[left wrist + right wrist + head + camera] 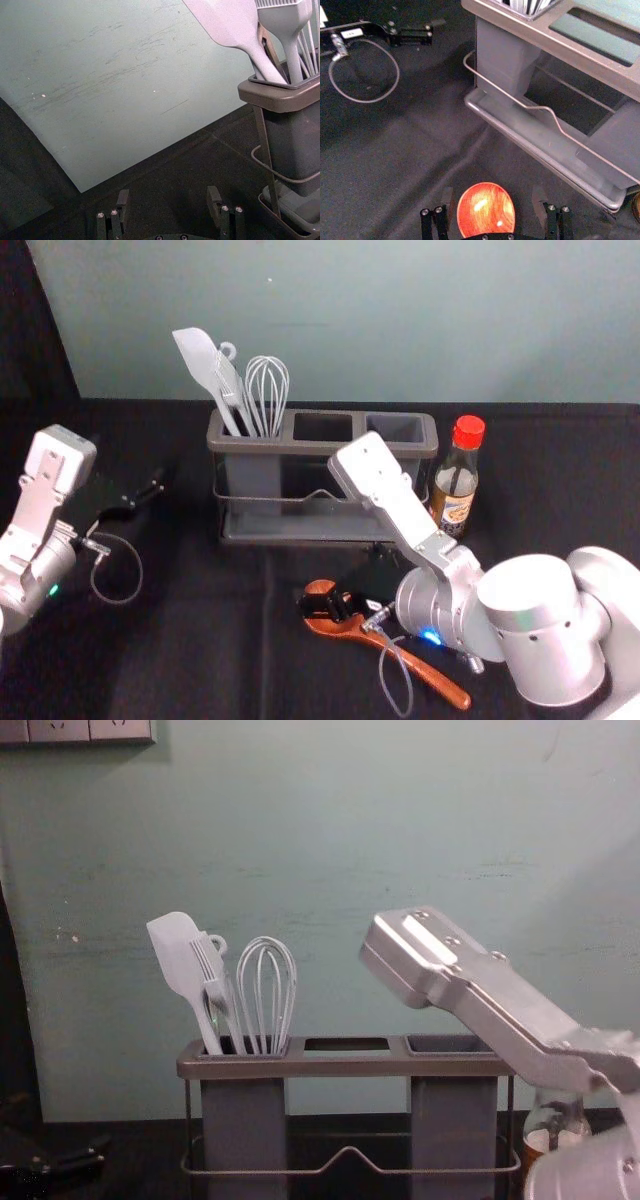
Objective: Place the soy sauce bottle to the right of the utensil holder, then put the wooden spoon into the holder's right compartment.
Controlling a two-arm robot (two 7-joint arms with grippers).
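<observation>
My right gripper [328,606] is low over the bowl of the wooden spoon [432,676], which lies on the black cloth in front of the holder. In the right wrist view the right gripper [492,206] is open, its fingers on either side of the spoon's bowl [486,210]. The red-capped soy sauce bottle [456,490] stands upright just right of the utensil holder [310,447]; in the chest view, the right arm partly covers the bottle [556,1116]. Left of the holder is my left gripper [150,492]; in its wrist view the left gripper [168,204] stands open and empty.
A spatula [198,360], a brush and a whisk [267,390] stand in the holder's left compartment. The middle and right [396,427] compartments hold nothing visible. A pale green wall [400,320] rises behind the cloth-covered table. Cable loops hang by both grippers.
</observation>
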